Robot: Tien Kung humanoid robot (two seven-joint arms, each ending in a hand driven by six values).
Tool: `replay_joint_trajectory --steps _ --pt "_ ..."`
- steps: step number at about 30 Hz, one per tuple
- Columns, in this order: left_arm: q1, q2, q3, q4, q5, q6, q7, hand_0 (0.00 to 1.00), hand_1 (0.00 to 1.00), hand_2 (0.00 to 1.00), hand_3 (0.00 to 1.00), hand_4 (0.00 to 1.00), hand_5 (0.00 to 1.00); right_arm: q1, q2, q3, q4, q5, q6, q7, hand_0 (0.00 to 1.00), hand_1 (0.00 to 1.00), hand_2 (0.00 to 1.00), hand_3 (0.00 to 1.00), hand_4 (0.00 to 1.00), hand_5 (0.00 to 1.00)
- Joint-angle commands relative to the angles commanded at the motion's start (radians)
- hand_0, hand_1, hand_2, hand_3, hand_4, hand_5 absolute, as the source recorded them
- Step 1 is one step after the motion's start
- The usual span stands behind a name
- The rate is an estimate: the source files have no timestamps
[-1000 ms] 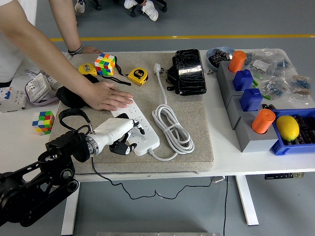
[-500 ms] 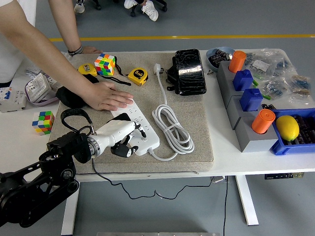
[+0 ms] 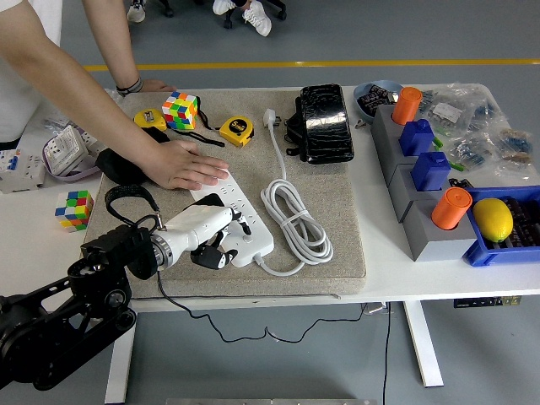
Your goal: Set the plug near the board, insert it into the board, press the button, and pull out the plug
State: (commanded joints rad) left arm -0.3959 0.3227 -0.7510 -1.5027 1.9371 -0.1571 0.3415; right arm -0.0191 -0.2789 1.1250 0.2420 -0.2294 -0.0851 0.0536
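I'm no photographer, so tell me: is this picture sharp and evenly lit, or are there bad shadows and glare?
Head view: even, soft light and sharp focus across the mat; only faint shadows under the white cord; mild shine on the black case; the robot's left hand at the power strip looks slightly soft.

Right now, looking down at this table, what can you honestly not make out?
Head view only:
- The black plug under the robot's white left hand: its fingers hide whether it sits in the white power strip.
- The strip's far end: covered by the person's hand.
- The strip's button: too small to tell if it's pressed.
- Contents of the clear plastic bags: blurred.
- The right arm: out of frame.
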Motion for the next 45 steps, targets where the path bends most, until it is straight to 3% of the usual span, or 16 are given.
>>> replay_joint_trajectory --steps 38,45 --pt "-0.009 -0.016 0.041 0.054 0.004 -0.006 0.036 0.052 0.028 0.115 0.699 0.626 0.002 0.003 0.001 0.017 0.006 -0.018 -0.001 0.0 0.484 0.545 0.539 0.508 0.832 0.358" --pt "0.0 -0.012 0.006 0.015 -0.018 0.005 0.006 0.052 0.03 0.118 0.701 0.642 0.002 0.0 0.001 0.022 0.006 -0.02 -0.003 0.002 0.484 0.545 0.539 0.508 0.831 0.358"
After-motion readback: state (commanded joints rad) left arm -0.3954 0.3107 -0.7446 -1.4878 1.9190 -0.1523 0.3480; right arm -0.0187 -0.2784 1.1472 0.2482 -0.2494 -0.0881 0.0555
